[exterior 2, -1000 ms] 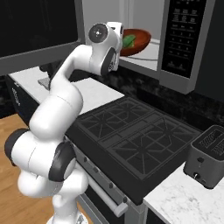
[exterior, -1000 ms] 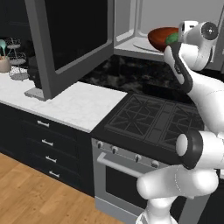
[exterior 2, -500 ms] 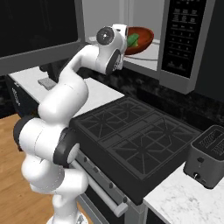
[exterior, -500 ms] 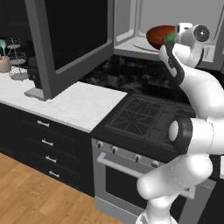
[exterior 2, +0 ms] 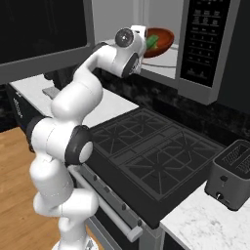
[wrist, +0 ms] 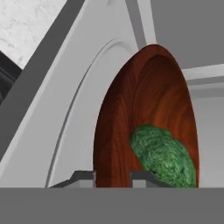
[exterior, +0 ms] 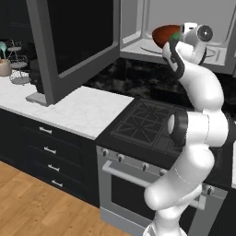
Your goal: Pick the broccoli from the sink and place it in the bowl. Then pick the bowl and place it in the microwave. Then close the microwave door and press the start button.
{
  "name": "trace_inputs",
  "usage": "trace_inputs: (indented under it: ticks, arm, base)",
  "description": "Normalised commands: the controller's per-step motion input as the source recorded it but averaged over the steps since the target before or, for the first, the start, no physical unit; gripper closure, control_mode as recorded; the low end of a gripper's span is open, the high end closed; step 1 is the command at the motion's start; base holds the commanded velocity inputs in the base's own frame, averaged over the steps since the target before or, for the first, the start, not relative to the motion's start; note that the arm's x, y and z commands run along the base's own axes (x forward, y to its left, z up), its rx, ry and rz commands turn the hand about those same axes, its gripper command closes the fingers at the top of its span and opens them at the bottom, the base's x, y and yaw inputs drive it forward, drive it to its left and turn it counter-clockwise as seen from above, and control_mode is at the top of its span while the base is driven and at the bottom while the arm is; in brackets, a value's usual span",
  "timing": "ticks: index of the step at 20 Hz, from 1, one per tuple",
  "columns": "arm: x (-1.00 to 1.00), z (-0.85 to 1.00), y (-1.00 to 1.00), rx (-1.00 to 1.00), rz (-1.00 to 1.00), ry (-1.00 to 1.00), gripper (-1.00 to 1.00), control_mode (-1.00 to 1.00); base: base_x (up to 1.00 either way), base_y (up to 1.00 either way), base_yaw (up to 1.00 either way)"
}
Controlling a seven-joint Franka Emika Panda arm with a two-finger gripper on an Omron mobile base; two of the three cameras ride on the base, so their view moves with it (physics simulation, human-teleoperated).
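The claw (wrist: 113, 176) grips the rim of the bowl (wrist: 144, 118), one fingertip on each side of the wall. The bowl sits inside the open microwave (exterior: 138, 27), above its light grey floor, with the broccoli (wrist: 164, 157) lying in it.

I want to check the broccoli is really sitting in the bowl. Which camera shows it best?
The hand view: the broccoli is large and close, lying inside the bowl against its inner wall. In the left base view just a small green bit peeks past the arm; the right base view shows a small floret within the rim.
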Motion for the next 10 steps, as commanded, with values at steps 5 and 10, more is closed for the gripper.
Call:
trace_inputs:
  ticks: [5,10]
  arm:
    - [0.59,-0.14,0.00,0.00,0.00,0.00,-1.00,-1.00]
    - [0.35,-0.02,0.02,-0.02,0.01,-0.11,-1.00,-1.00]
  base:
    - [0.00,0.00,0.00]
    - [0.00,0.00,0.00]
